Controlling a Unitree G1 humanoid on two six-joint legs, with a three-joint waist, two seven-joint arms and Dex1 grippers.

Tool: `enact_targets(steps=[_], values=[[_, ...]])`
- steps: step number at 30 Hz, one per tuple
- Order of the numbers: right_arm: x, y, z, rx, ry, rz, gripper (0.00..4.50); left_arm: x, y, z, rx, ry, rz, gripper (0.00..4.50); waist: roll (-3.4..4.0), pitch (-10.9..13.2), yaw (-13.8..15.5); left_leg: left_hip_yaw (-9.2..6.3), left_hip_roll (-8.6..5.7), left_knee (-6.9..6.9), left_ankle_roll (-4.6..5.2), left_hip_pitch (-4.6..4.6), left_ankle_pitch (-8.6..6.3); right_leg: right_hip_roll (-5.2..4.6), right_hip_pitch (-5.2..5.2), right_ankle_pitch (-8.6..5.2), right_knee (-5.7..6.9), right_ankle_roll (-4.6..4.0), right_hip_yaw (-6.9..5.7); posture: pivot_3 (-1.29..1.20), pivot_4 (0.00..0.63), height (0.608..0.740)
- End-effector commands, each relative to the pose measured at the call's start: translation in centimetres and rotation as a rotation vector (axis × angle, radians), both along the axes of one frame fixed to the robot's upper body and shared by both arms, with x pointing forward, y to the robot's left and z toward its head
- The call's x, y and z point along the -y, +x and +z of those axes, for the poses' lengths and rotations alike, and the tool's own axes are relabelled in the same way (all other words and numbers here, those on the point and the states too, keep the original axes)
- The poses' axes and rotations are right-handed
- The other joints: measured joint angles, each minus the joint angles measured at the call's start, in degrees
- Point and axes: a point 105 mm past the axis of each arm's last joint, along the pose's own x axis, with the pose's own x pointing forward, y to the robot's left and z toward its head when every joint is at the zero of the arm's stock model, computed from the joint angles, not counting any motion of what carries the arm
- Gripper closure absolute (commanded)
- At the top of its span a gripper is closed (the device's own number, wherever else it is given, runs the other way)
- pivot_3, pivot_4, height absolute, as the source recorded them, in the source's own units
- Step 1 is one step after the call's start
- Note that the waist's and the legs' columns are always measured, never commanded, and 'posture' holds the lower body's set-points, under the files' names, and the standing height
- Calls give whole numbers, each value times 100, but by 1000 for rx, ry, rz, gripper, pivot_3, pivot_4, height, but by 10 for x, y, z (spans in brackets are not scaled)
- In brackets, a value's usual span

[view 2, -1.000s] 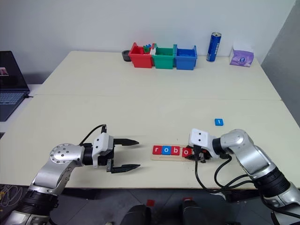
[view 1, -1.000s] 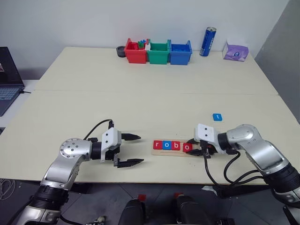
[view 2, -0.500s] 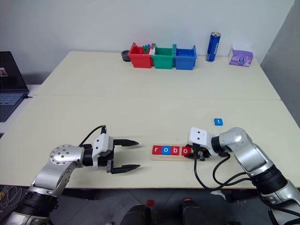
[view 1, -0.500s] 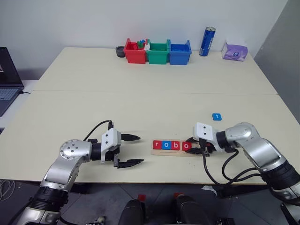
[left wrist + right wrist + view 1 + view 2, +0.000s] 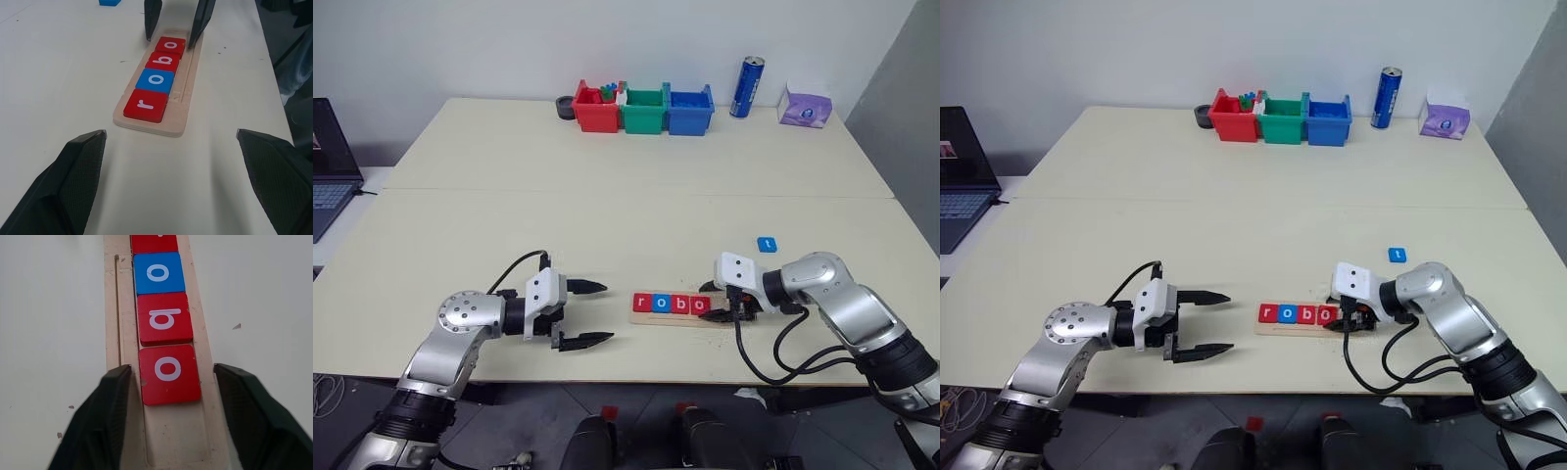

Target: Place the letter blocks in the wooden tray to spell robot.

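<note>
The right gripper (image 5: 166, 418) is seen with its jaws parted, straddling the wooden tray (image 5: 111, 328) at its end; one black finger (image 5: 105, 421) is set on each side of the strip and nothing is clamped. Between the fingers, at lower centre of the right wrist frame, the red "o" block (image 5: 169, 373) lies flat in the groove, a small gap being visible on either side of it. Next up the frame, the red "b" block (image 5: 165, 318) and the blue "o" block (image 5: 158, 272) are lined up touching, and the edge of the red "r" block (image 5: 154, 242) is cut by the top border. The free end of the tray behind the last tile is left bare.

In the head views, the right gripper (image 5: 722, 305) is placed at the right end of the tray (image 5: 675, 319), lower centre-right of the frame. The blue "t" block (image 5: 766, 244) is left on the table (image 5: 607, 215), up and right of the tray, well apart from both grippers.

The left gripper (image 5: 592, 313) is held wide open and empty at lower left of centre, its tips aimed at the tray's left end but kept apart from it. Three plastic bins (image 5: 644, 108), a blue can (image 5: 748, 87) and a tissue pack (image 5: 804, 107) are lined along the top edge of the table; a laptop (image 5: 328, 166) is cut by the left border.
</note>
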Motion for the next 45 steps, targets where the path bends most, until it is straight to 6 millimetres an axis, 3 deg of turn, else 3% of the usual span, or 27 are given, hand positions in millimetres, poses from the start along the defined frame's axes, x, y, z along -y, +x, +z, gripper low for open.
enact_targets(steps=[1,2,7,11,14,24,39,45], values=[[-3,5,13,50,9,7,240,0,-1,8,37,-8,1,0,0,0,0,0,0,0,0,0,0,0,0,0,0,0,0,0,150,740],[-3,4,15,48,17,6,18,0,-1,8,37,-8,1,0,0,0,0,0,0,0,0,0,0,0,0,0,0,0,0,0,150,740],[-2,-7,31,21,73,-11,18,0,-2,8,36,-10,3,0,0,0,1,-4,1,0,0,-1,0,0,0,0,0,0,-1,0,150,740],[9,-16,31,15,54,-39,184,-1,-3,6,31,-9,6,0,0,0,16,-6,-1,0,0,-3,0,-3,0,0,-2,0,-4,0,150,740],[16,-16,27,27,27,-65,951,-2,-2,5,28,-8,6,0,0,0,10,-3,-2,0,0,-2,0,-3,0,-1,-2,2,-2,0,150,740],[19,-13,15,53,-50,-60,4475,0,0,5,32,-10,3,0,0,0,-1,1,0,0,0,-2,0,-1,0,-3,-1,5,-2,0,150,740],[13,-4,4,62,-99,-41,4475,-2,-2,3,31,-11,18,0,0,0,0,0,-1,0,0,-1,0,-1,0,-1,-1,2,-2,0,150,740],[1,-2,7,77,-78,-9,4475,-2,-2,3,32,-11,20,0,0,0,-1,0,1,0,0,-1,0,-1,0,0,0,1,-3,0,150,740]])
